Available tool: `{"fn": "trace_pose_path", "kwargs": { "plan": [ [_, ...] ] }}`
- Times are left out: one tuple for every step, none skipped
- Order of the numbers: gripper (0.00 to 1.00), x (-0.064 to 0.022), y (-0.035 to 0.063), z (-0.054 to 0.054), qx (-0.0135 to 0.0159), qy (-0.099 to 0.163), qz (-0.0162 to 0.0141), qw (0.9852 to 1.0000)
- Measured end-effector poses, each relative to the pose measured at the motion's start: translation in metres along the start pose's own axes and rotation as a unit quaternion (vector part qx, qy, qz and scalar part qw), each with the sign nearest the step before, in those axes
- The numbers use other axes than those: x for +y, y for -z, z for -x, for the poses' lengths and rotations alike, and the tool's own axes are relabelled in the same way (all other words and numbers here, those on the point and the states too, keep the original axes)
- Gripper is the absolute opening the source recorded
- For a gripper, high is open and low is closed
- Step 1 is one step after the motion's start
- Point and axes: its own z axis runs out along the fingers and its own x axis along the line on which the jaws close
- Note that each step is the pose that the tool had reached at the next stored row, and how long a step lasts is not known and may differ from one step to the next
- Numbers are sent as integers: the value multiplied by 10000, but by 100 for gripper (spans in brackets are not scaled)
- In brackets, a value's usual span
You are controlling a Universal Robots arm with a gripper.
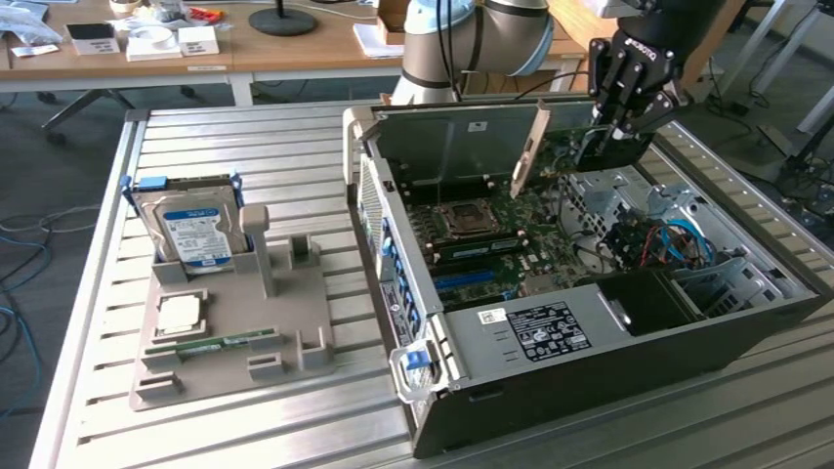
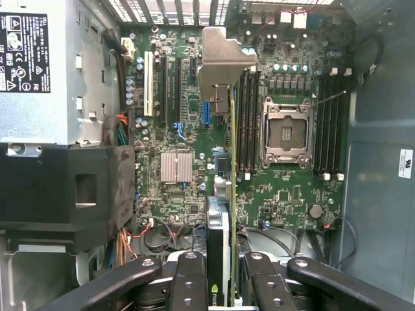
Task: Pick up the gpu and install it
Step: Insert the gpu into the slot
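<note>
**Claw holds gpu edge-on over open tower**

The gpu (image 2: 219, 241) hangs on edge above the motherboard (image 2: 175, 129), inside the open computer case (image 1: 626, 363) and near its rear wall. The black gripper (image 1: 623, 125) is clamped on the card's upper edge, one finger (image 2: 188, 280) on each face. The thin green board carries a black fan shroud, and its bent silver end bracket (image 1: 528, 151) points toward the back of the case. In the wrist view the card runs between the long black expansion slots and the memory slots. A ribbed silver heatsink (image 2: 176, 167) sits to one side of it and the square metal CPU socket (image 2: 285, 133) to the other. A silver power supply (image 2: 58, 97) with a black label flanks the board, with orange and blue cables (image 1: 671, 239) bundled nearby. On the exterior view's left, a grey plastic fixture (image 1: 234, 376) rests on the slatted aluminium table (image 1: 261, 147). It holds an upright blue-labelled hard drive (image 1: 195, 230), a square processor chip (image 1: 180, 311) and a narrow green memory stick (image 1: 215, 344).
</note>
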Motion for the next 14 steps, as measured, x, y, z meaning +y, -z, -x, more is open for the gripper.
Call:
{"fn": "trace_pose_path", "kwargs": {
  "plan": [
    [27,0,-1,0,0,0,0,10000],
    [27,0,-4,0,-1,0,0,10000],
    [27,0,-9,0,-1,0,-1,10000],
    [27,0,-15,0,-1,0,0,10000],
    [27,1,-23,-1,0,0,0,10000],
    [27,1,-31,-1,0,0,0,10000],
    [27,1,-38,-1,0,0,0,10000],
    [27,1,-45,-1,0,0,0,10000],
    [27,1,-53,-1,0,0,0,10000],
    [27,1,-61,-2,0,0,0,10000],
    [27,2,-69,-2,0,0,0,10000],
    [27,2,-77,-2,0,0,0,10000],
    [27,2,-83,-2,0,0,0,10000],
    [27,2,-88,-2,0,0,0,10000]
  ]
}}
